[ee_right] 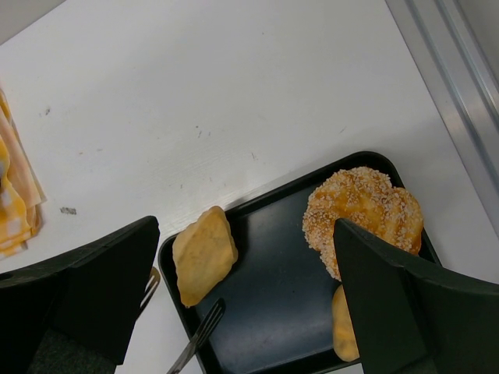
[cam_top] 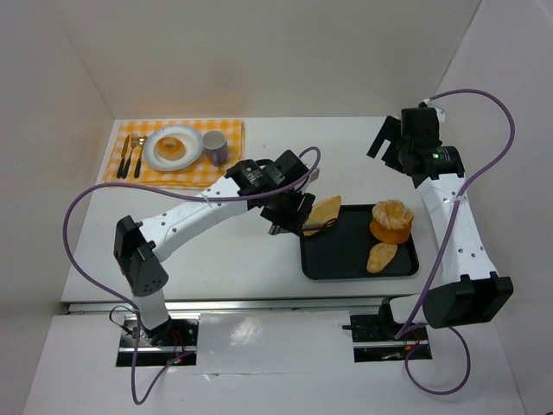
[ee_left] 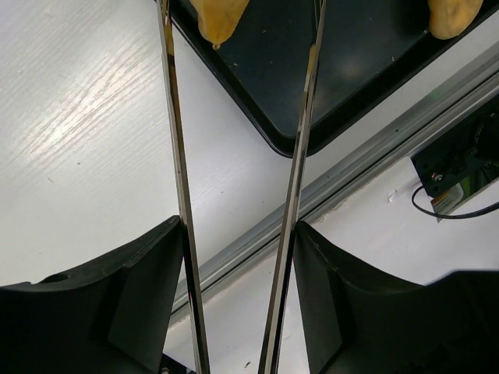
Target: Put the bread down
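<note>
A flat tan bread [cam_top: 324, 212] lies on the left rim of the black tray [cam_top: 346, 251]. It also shows in the right wrist view [ee_right: 203, 253] and at the top of the left wrist view [ee_left: 218, 17]. My left gripper [cam_top: 289, 212] [ee_left: 238, 234] holds metal tongs [ee_left: 175, 140]. The tong arms stand spread, one on each side of the bread's near end [ee_right: 199, 331], and do not squeeze it. My right gripper [cam_top: 384, 138] [ee_right: 245, 234] is open and empty, high above the tray's far side.
The tray [ee_right: 273, 312] also holds a sesame bun [cam_top: 391, 220] and a small oval bread [cam_top: 381, 257]. At the back left a checked placemat [cam_top: 229, 130] carries a white plate [cam_top: 151, 156] with a ring bread, a mug [cam_top: 214, 147] and cutlery [cam_top: 131, 156].
</note>
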{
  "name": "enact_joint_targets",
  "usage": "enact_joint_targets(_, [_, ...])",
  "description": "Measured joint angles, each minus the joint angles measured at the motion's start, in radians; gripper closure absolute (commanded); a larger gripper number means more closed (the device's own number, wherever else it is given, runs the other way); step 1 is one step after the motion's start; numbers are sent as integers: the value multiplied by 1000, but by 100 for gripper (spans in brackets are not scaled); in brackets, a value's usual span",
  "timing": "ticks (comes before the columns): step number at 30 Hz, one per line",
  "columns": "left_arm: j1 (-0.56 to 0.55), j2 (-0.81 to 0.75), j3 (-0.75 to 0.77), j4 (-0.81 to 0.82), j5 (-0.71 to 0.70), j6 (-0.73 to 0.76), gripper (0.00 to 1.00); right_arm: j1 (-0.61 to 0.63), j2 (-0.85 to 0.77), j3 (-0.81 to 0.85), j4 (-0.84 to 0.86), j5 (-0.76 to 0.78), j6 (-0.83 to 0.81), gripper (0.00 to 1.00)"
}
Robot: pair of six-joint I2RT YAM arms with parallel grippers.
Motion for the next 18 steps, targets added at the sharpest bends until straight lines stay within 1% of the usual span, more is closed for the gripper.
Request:
enact_joint_targets(6, [-14,14,0,-1,-32,0,31,0,0,0,0,0,0,0])
enact_joint_targets(11, [-24,60,11,2,-43,0,31,0,0,0,0,0,0,0])
enact_joint_targets(14, [-38,90,18,10,-51,0,34,0,0,0,0,0,0,0])
enact_joint_targets(18, [-65,113,23,10,-56,0,34,0,0,0,0,0,0,0])
